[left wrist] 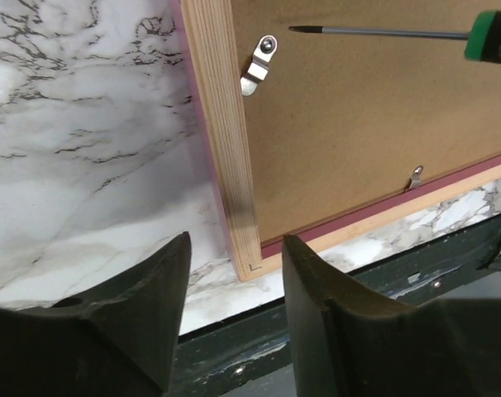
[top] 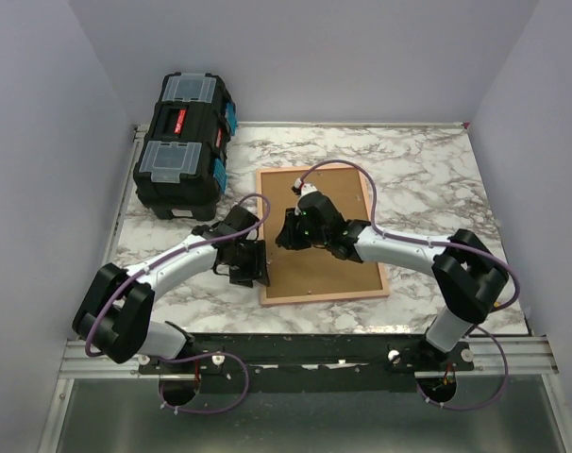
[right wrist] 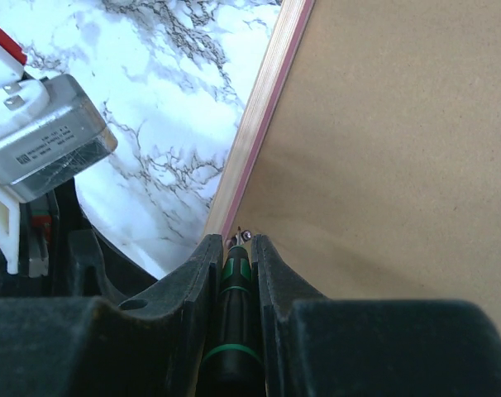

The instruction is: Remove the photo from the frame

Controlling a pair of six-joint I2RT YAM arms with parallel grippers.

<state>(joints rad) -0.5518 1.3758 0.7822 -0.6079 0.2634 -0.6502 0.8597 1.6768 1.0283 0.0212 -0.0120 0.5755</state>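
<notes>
The frame lies face down on the marble table, its brown back up and its pink edge showing. The photo is hidden under the backing. My right gripper is shut on a green-and-black screwdriver, whose tip rests at a small metal clip on the frame's left side. The same screwdriver shaft reaches toward that clip in the left wrist view. My left gripper hovers open, holding nothing, just off the frame's near-left corner.
A black toolbox with clear lid compartments stands at the table's back left. Another metal clip sits on the frame's near side. The dark table rail runs along the front edge, close to the left gripper.
</notes>
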